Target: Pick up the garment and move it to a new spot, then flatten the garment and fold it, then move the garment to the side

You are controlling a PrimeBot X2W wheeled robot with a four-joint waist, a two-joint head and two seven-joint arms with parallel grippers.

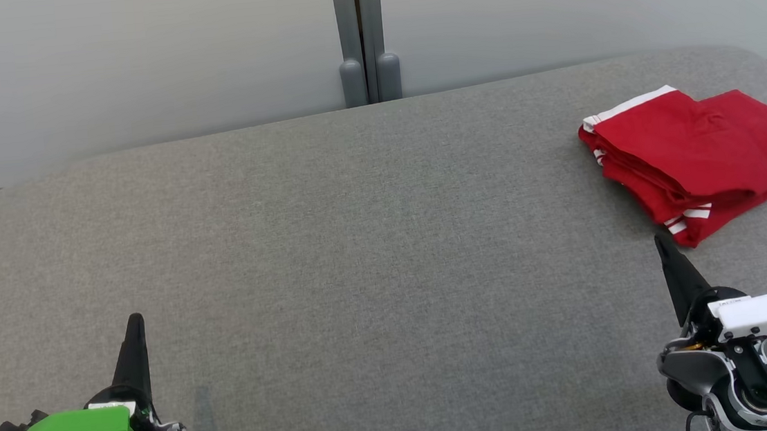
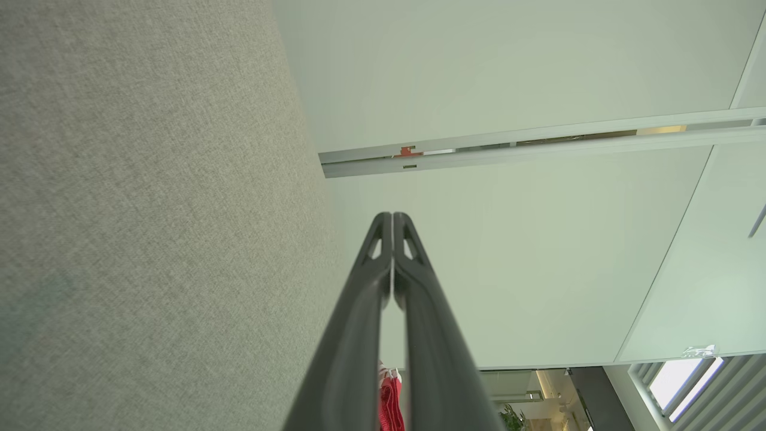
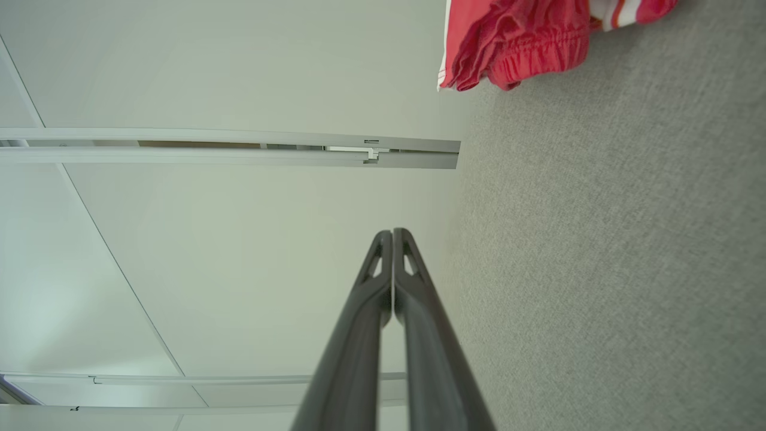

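Note:
The garment (image 1: pixel 694 157) is a red pair of shorts with white stripes, folded into a compact stack at the far right of the grey fabric surface (image 1: pixel 358 245). A corner of the garment (image 3: pixel 520 36) fills the top of the right wrist view, and a sliver of the garment (image 2: pixel 390 404) peeks between the fingers in the left wrist view. My right gripper (image 1: pixel 658 240) is shut and empty, its tip just short of the garment's near edge. My left gripper (image 1: pixel 134 320) rests shut and empty at the lower left, far from the garment. Both wrist views show the fingers pressed together, on my left gripper (image 2: pixel 392 216) and on my right gripper (image 3: pixel 392 233).
Pale wall panels with a grey vertical post (image 1: pixel 361 37) stand behind the surface's far edge. The surface's corners are rounded, and the garment lies close to the right edge. A broad stretch of bare grey fabric lies between the two grippers.

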